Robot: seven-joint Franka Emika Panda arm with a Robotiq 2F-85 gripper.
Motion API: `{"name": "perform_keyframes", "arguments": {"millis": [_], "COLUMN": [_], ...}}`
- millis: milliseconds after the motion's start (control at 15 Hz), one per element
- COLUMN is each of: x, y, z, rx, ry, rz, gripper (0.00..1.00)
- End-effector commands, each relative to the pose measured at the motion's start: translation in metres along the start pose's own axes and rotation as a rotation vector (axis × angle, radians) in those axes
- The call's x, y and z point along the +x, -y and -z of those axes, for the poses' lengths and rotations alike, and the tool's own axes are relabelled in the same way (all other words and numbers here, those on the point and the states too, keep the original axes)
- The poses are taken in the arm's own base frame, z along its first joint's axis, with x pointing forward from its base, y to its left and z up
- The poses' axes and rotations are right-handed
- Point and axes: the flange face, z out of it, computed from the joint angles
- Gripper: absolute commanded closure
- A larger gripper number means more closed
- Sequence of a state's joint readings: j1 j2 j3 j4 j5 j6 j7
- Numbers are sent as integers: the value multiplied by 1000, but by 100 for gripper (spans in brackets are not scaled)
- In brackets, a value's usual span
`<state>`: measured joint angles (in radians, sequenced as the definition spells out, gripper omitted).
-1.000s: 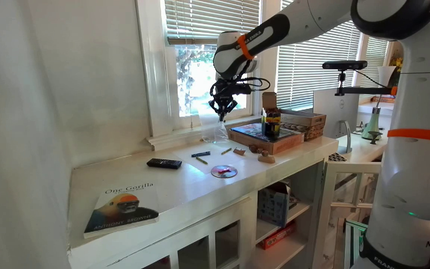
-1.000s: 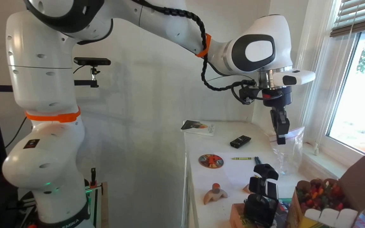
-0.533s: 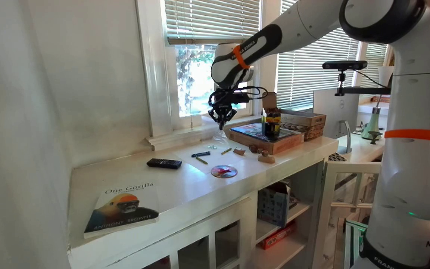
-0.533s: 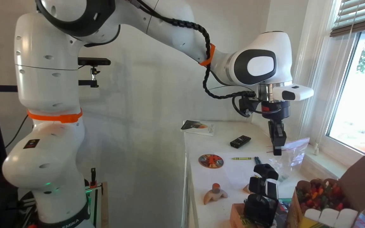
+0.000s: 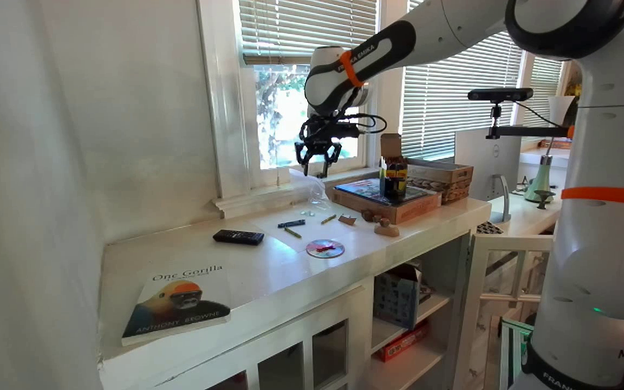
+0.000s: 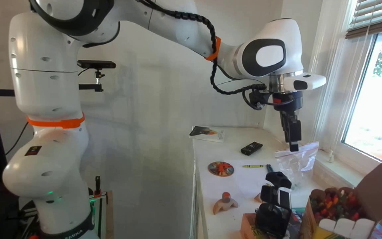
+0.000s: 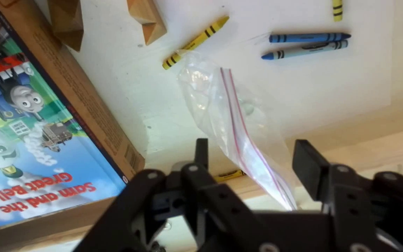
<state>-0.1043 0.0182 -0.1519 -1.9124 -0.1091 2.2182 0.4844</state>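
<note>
Gripper (image 7: 252, 146) spread wide by the plastic bag (image 7: 217, 113)
Wrist view: zip strip (image 7: 236, 117) runs 11 to 5 o'clock, imo pinch squarely across that stiffer edge

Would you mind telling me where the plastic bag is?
In an exterior view, the bag is right of centre, by the windowsill, under the gripper.

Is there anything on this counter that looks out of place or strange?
Only slightly: the clear zip bag looks crumpled, its top edge bent, between the open fingers in the wrist view. Crayons lie scattered nearby, at different angles.
</note>
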Motion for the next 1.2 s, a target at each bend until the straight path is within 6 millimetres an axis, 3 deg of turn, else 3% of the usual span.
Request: {"name": "perform_keyframes", "arguments": {"millis": [0, 67, 600, 1133], "x": [-12, -14, -31, -38], "y": [4, 6, 9, -15], "z": [31, 38, 69, 80], "rx": [41, 45, 60, -45], "ry": [5, 1, 54, 113], "rz": [22, 27, 18, 76], "gripper": [4, 0, 0, 0]}}
